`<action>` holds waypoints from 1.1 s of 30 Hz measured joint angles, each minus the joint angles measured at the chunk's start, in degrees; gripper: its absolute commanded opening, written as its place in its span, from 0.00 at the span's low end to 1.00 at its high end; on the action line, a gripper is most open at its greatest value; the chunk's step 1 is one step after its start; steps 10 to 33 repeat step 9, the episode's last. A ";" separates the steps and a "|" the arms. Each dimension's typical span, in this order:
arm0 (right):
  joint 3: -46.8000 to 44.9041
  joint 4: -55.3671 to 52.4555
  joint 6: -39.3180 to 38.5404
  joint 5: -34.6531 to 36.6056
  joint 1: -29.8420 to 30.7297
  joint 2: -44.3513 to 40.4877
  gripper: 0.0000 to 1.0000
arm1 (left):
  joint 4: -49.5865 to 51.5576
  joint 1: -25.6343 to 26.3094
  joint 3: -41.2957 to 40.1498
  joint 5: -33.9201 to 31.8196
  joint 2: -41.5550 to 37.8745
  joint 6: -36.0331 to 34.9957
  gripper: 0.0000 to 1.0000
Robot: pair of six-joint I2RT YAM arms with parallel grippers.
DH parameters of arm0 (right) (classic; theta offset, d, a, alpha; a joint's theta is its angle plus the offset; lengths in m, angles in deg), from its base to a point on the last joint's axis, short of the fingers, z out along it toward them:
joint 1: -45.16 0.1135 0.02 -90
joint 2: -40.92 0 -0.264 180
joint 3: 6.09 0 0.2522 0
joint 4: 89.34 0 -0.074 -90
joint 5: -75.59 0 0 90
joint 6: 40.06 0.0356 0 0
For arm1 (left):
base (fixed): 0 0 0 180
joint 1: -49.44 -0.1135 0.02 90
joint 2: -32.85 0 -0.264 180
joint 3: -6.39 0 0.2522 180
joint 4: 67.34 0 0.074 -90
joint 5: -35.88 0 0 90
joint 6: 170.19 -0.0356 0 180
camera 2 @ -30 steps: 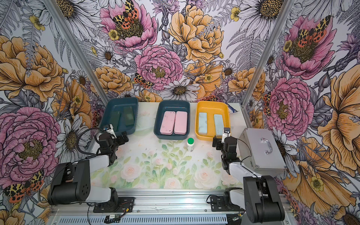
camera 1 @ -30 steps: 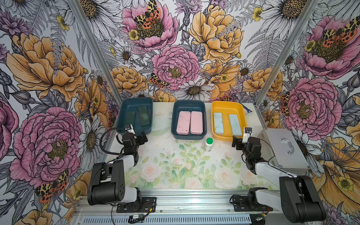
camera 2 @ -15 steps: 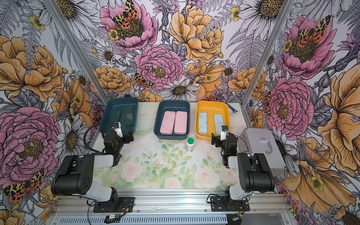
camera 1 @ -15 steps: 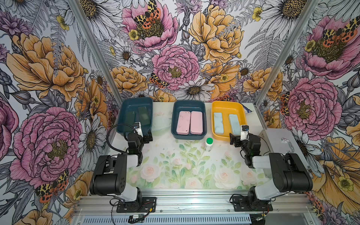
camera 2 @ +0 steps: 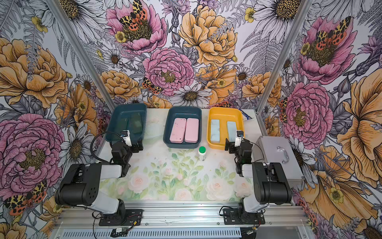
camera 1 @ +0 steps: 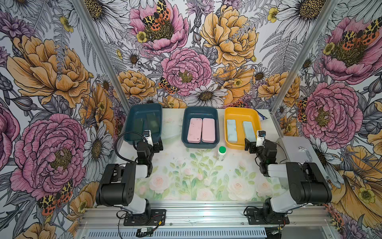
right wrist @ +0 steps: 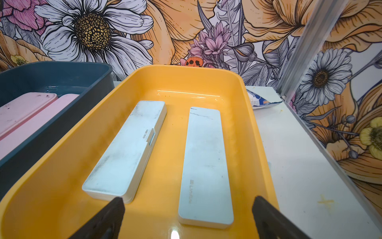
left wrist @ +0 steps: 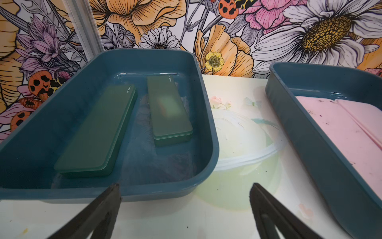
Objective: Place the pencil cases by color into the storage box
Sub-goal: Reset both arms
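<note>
- Pencil cases (camera 1: 194,130), six in all, lie sorted by colour in three trays lined along the far edge of the bench (camera 1: 186,178), which has a pale flower print.
- Silver metal box (camera 1: 297,157) with a handle sits at the bench's right edge, beside the right arm.
- Left dark blue tray (left wrist: 144,54) holds the dark green cases (left wrist: 97,132), both flat, with a gap between them.
- Middle dark blue tray (camera 1: 199,145) holds the pink cases (camera 1: 208,130), side by side and touching.
- Yellow tray (right wrist: 186,82) on the right holds the light blue cases (right wrist: 204,165), flat and apart.
- Left gripper (left wrist: 185,188) hovers just in front of the left tray's near rim, jaws spread wide, holding nothing.
- Right gripper (right wrist: 188,199) hangs at the yellow tray's near end, jaws spread wide and empty.
- White bottle (camera 1: 221,153) with a green cap stands upright on the bench, just in front of the gap between the middle and yellow trays.
- Blue-and-white packet (right wrist: 262,101) lies near the far right corner, just beside the yellow tray.
</note>
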 measured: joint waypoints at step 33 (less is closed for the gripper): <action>0.46 -0.85 0.20 1.33 0.02 0.00 0.99 | 0.00 0.00 0.00 0.00 0.00 0.00 0.99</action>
